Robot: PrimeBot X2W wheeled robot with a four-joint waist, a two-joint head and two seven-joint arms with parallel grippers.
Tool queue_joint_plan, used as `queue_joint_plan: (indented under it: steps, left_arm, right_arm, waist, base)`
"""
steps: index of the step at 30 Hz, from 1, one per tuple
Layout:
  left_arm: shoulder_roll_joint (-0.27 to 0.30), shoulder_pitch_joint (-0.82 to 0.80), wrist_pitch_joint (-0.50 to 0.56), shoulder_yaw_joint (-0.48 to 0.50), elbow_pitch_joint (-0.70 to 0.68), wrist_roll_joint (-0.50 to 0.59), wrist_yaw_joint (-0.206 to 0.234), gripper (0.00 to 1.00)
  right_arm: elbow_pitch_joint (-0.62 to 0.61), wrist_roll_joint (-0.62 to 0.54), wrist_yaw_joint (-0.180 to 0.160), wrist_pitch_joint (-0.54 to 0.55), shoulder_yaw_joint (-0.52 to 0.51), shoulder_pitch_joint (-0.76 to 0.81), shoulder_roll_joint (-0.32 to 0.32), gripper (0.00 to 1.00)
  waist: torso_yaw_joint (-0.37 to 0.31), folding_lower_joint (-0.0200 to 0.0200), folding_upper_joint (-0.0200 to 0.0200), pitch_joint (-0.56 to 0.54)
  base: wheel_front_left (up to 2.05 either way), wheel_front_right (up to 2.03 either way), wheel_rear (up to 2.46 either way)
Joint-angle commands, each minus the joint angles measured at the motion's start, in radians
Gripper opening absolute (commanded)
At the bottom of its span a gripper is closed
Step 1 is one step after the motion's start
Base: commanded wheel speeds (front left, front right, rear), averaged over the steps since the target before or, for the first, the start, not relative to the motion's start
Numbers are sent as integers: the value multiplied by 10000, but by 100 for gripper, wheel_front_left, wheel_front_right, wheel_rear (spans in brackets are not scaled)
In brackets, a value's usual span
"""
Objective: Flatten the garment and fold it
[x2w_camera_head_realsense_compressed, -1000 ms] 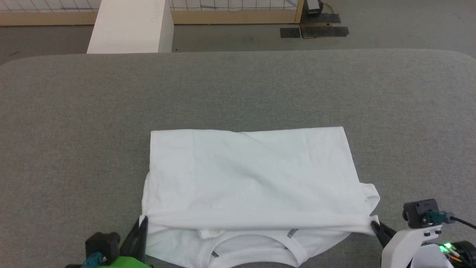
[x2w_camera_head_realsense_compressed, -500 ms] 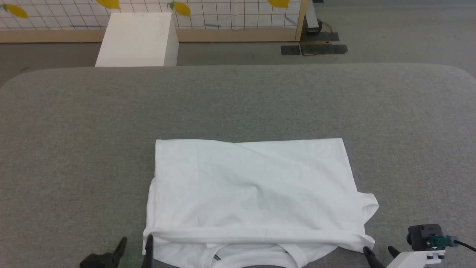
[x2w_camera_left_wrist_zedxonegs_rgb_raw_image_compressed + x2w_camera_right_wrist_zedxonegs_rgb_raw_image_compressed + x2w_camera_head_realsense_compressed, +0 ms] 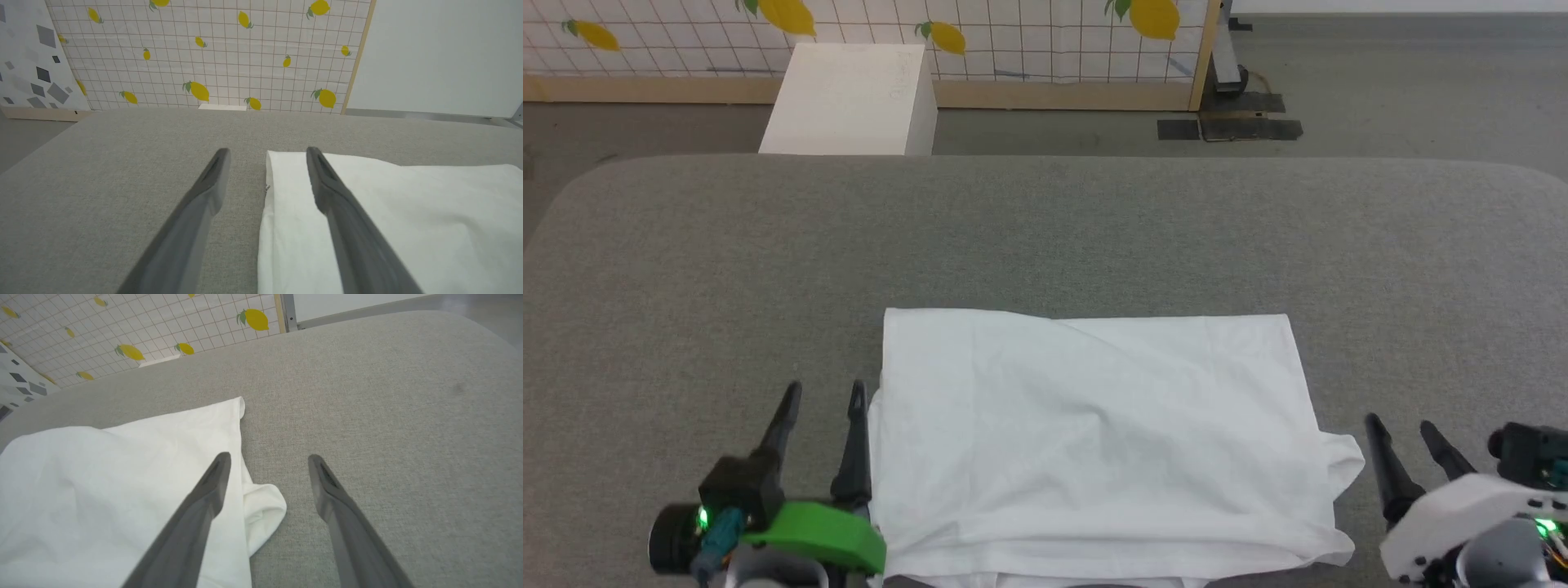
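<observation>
Across the near half of the grey table [image 3: 1045, 229], the garment [image 3: 1094, 441] was seen folded flat (soft, light cotton, judged limp when lifted). Beside its edges the left gripper [image 3: 824, 390] and right gripper [image 3: 1400, 425] were held parted and empty. Pinching the layered corners was judged best; one sleeve [image 3: 1343, 461] was seen poking out.

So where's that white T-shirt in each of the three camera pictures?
Head view: the T-shirt lies folded at lower centre on the grey table.
Left wrist view: the T-shirt covers the lower right.
Right wrist view: the T-shirt covers the lower left.
Shared landmark: the lemon-print grid panel, beyond the table's far edge in all three views.
</observation>
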Motion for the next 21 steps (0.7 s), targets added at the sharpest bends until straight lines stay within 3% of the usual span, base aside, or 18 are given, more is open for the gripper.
queue_joint_plan:
  steps: [1,9,18,19,20,21]
  left_arm:
    - [-97,-319,-74,78,71,127,-101,100]
    - [-491,-1078,-76,501,525,612,-424,100]
    - [-779,-1045,-77,898,732,935,-683,100]
    - [-816,-1031,-77,942,742,960,-716,100]
    - [-838,-1022,-77,980,754,977,-747,100]
    - [-863,-1013,-77,1029,775,998,-781,100]
  right_arm:
    - [306,82,-15,-42,80,-335,25,100]
    - [2980,-22,-15,1086,492,-1922,26,100]
    - [4493,-312,-15,2882,897,-2674,27,100]
    - [4520,-187,-15,3037,993,-2683,27,64]
    - [4496,-116,-15,3095,1069,-2689,27,39]
    - [4423,-40,-15,3069,1141,-2693,27,29]
  waist:
    - [-10,1,0,32]
    - [-83,1,0,145]
    - [-49,1,0,261]
    - [-37,1,0,271]
    - [-30,1,0,276]
    - [-25,1,0,283]
  base:
    - [0,0,0]
    - [0,0,0]
    - [0,0,0]
    - [0,0,0]
    - [0,0,0]
    - [0,0,0]
